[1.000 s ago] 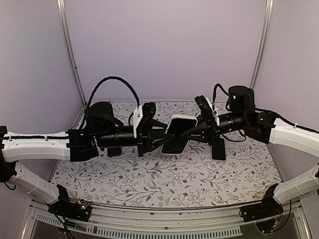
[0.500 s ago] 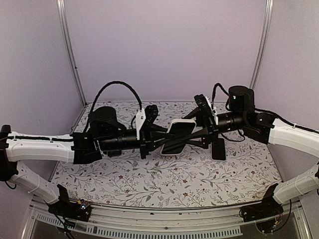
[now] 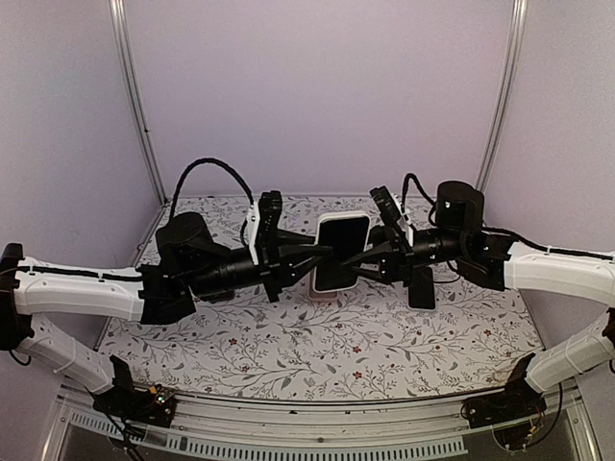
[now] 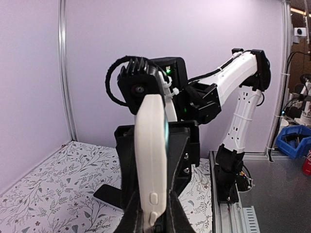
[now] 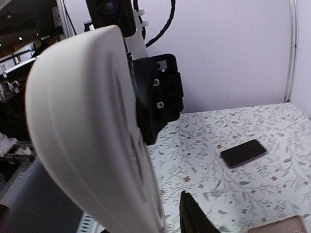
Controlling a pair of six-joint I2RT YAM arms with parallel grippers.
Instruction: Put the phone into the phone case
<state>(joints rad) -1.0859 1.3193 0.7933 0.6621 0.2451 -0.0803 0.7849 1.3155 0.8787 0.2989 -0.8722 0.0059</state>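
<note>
Flower-printed tabletop [image 3: 240, 351] lies below a white rounded-rectangle phone case with a dark face [image 3: 341, 252], which is held upright in mid-air between the arms. On its left edge the left claw [image 3: 315, 257] is clenched, while the right claw [image 3: 367, 259] meets the opposite edge, and I cannot tell whether it grips. Near it, a dark flat phone [image 3: 420, 286] lies on the table.

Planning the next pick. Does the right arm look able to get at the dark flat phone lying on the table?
Probably yes: the dark flat phone lies uncovered near the right gripper, but that gripper is busy at the white phone case, which the left gripper clamps.
</note>
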